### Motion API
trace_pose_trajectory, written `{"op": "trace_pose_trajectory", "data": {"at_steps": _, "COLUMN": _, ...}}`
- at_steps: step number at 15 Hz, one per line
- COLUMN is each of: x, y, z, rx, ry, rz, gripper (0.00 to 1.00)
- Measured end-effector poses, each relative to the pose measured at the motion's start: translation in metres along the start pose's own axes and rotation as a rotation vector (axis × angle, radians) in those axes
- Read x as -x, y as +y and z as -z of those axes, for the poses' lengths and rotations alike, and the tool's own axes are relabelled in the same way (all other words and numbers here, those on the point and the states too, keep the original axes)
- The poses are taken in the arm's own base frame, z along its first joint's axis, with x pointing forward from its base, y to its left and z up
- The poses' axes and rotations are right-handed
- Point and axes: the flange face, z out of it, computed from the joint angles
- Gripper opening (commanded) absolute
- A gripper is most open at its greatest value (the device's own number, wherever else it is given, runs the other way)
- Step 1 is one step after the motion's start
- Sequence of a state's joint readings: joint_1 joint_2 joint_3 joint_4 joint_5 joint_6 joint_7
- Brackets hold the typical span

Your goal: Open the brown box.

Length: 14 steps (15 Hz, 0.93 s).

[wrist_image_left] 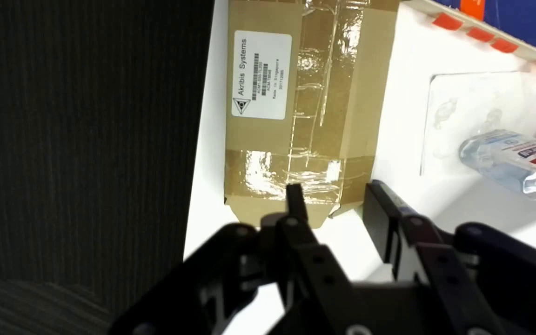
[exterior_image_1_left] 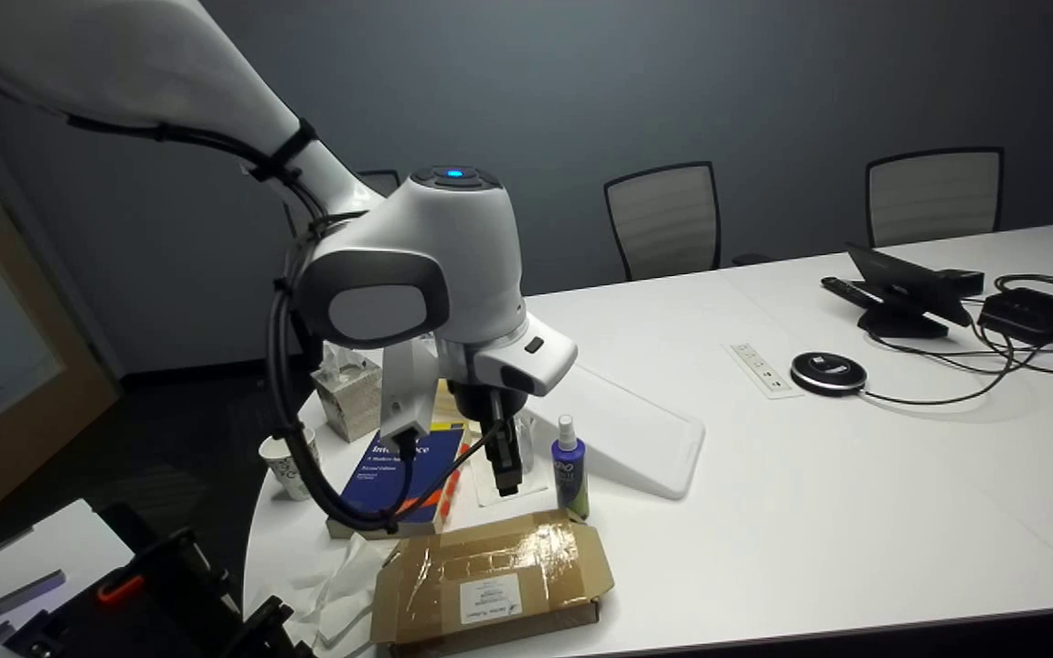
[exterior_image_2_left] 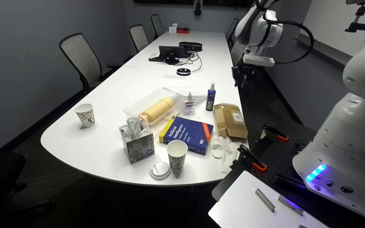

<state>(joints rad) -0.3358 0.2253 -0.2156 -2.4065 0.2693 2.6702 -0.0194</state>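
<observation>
The brown box (exterior_image_1_left: 426,571) lies flat near the table's edge, also seen in an exterior view (exterior_image_2_left: 227,118) and in the wrist view (wrist_image_left: 268,135). Its top is down, with shiny clear tape along it and a white label (wrist_image_left: 261,74). A small flap sticks out at the end nearest my gripper in the wrist view. My gripper (wrist_image_left: 335,191) is open with nothing between its fingers. It hangs in the air above the table, pointing down, apart from the box, near the flap end. It also shows in both exterior views (exterior_image_1_left: 506,480) (exterior_image_2_left: 241,80).
A blue-purple spray bottle (exterior_image_2_left: 211,97) stands close beside the box. A blue book (exterior_image_2_left: 187,134), crumpled tissue (exterior_image_2_left: 223,148) and a sanitizer bottle (exterior_image_2_left: 189,105) are also near. A tissue box (exterior_image_2_left: 137,142), paper cups (exterior_image_2_left: 176,155) and a clear tub (exterior_image_2_left: 135,109) stand farther off.
</observation>
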Motion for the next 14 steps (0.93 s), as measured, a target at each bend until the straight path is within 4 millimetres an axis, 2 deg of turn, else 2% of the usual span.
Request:
{"op": "trace_pose_trajectory", "data": {"at_steps": 4, "x": 0.001, "y": -0.013, "z": 0.005, "rx": 0.052, "ry": 0.005, "rz": 0.022, "gripper": 0.99}}
{"op": "trace_pose_trajectory", "data": {"at_steps": 8, "x": 0.007, "y": -0.039, "z": 0.015, "rx": 0.120, "ry": -0.014, "rz": 0.059, "gripper": 1.00}}
{"op": "trace_pose_trajectory", "data": {"at_steps": 14, "x": 0.036, "y": -0.103, "z": 0.043, "rx": 0.274, "ry": -0.002, "rz": 0.116, "gripper": 1.00}}
